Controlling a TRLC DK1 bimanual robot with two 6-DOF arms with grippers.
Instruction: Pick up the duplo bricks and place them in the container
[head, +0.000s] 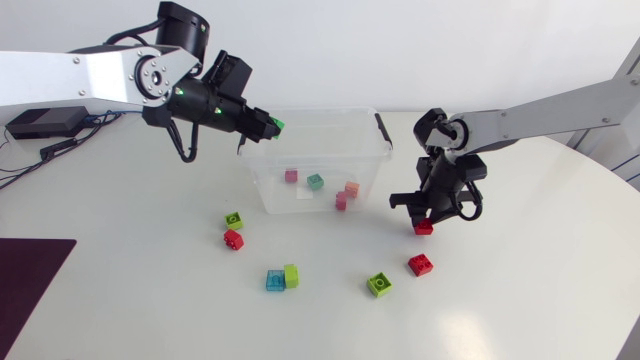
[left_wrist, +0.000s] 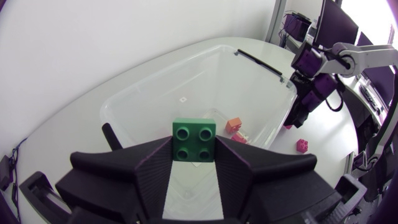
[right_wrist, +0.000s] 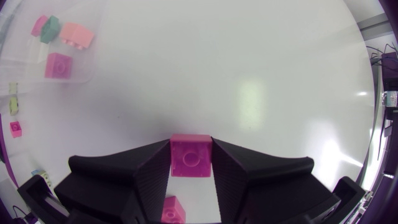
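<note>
My left gripper (head: 268, 124) is shut on a dark green duplo brick (left_wrist: 194, 140) and holds it above the left part of the clear plastic container (head: 312, 113). Inside the container lie two pink bricks, a teal brick (head: 315, 181) and a salmon one (head: 351, 188). To the right of the container my right gripper (head: 423, 220) points down at the table. Its fingers press both sides of a red brick (right_wrist: 191, 155). A second red brick (head: 421, 264) lies just in front of it.
Loose on the table in front of the container: a green brick (head: 233, 220) with a red one (head: 233, 239), a blue brick (head: 275, 280) joined to a lime one (head: 291, 275), and another lime brick (head: 379, 284). A dark mat (head: 30, 285) lies at the front left corner.
</note>
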